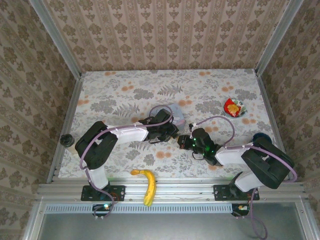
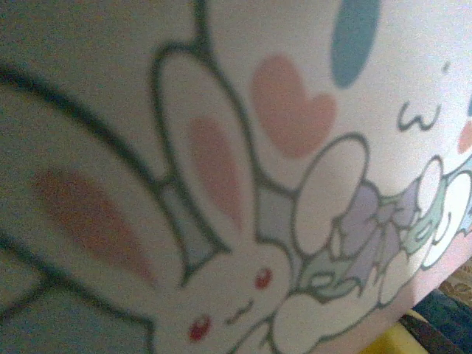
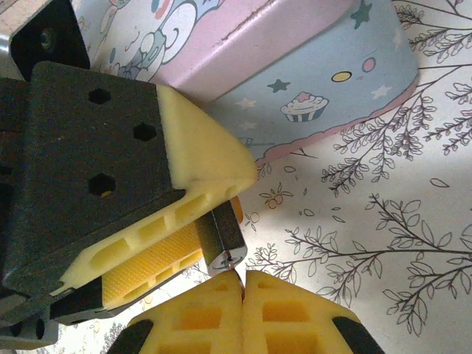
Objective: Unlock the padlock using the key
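The padlock [image 3: 223,234], a small dark block with a silver keyhole face, sits clamped between the yellow fingers of my left gripper [image 3: 220,218], which is shut on it. My right gripper [image 3: 243,284] is shut at the bottom of the right wrist view, and a thin metal sliver of the key [image 3: 241,271] pokes out between its tips, touching the padlock's keyhole face. From above, the left gripper [image 1: 169,131] and right gripper [image 1: 184,141] meet tip to tip at the table's middle. The pale blue cartoon tin [image 1: 170,111] lies just behind them.
The cartoon tin [image 2: 236,147] is pressed close to the left wrist camera and rises behind the padlock [image 3: 317,81]. A banana [image 1: 146,184] lies at the near edge. A small dish of red and yellow pieces [image 1: 234,107] stands far right. A floral cloth [image 1: 125,90] covers the table.
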Motion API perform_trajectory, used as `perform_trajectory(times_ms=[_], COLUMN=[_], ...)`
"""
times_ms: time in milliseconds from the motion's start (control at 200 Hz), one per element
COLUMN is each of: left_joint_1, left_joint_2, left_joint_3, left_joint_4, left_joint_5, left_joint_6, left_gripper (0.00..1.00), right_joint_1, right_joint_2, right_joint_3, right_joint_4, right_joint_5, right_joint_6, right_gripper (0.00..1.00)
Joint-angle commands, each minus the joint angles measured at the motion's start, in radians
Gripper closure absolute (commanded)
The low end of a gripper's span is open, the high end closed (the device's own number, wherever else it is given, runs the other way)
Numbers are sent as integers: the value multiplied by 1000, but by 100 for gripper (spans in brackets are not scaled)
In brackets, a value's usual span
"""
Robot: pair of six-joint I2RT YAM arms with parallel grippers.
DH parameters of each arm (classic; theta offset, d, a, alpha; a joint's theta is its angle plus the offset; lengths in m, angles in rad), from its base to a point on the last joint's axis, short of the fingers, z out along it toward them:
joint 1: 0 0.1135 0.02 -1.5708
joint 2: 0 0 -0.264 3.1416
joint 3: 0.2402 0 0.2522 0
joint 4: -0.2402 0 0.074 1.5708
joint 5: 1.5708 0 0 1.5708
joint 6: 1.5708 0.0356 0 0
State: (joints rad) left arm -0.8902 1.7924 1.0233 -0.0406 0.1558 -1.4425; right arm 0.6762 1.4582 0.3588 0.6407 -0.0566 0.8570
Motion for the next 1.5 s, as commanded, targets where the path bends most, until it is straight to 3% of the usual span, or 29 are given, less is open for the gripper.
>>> perform_trajectory(times_ms=[0, 275, 650, 1085, 1310, 1490], left_joint_1=[-54, -56, -76, -84, -74, -63], left_joint_2=[25, 21, 24, 36, 35, 35], left_joint_3=[-2, -23, -13, -12, -28, -40], left_joint_4=[-43, -3, 24, 39, 60, 64], left_joint_5=[215, 235, 240, 249, 248, 244], left_joint_6=[-11, -19, -19, -21, -29, -47], left_gripper=[91, 91, 94, 94, 94, 94], right_joint_1=[-10, -26, -26, -33, -63, -63], right_joint_2=[11, -62, 21, 54, 74, 79], right_joint_3=[75, 59, 54, 185, 183, 172], right_joint_4=[186, 227, 338, 33, 0, 1], right_joint_5=[-20, -84, 59, 87, -6, -50], right_joint_6=[-72, -208, -47, 95, 140, 110], right_gripper=[100, 100, 100, 100, 100, 77])
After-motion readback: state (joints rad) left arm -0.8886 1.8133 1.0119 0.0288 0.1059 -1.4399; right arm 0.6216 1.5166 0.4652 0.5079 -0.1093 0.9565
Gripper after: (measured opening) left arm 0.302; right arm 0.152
